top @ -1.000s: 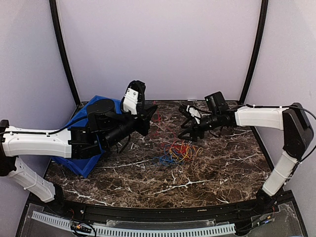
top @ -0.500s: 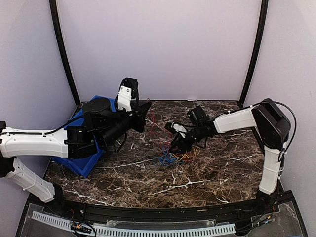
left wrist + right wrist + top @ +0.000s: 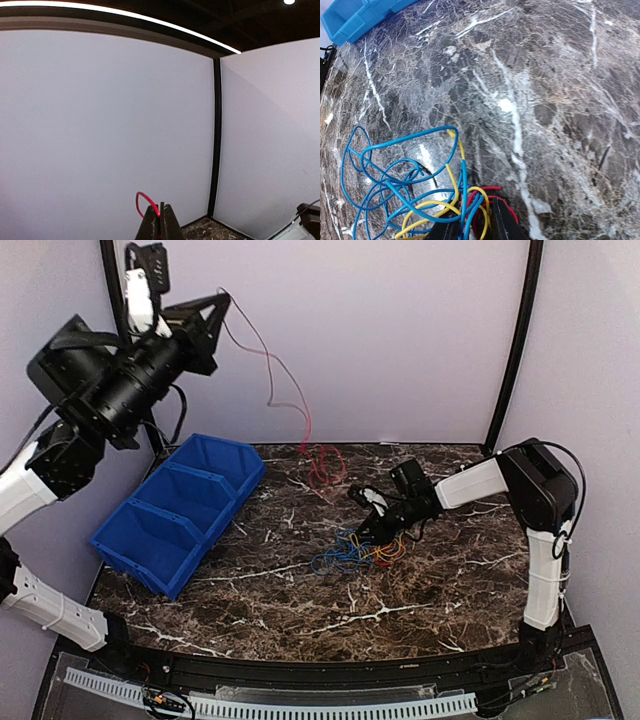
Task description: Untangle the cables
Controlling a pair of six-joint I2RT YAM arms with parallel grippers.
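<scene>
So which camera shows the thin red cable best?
The top external view: the thin red cable runs from the left claw down to a coil in the air over the marble table. The left wrist view shows only a small loop at its tips; the right wrist view, a short red bit beside a blue cable and a yellow cable.

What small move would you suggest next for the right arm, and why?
Probably close the right gripper on the blue cable and yellow cable between its fingers, pinning them: the left gripper holds the red cable high, its lower part hanging in loops in the air.
</scene>
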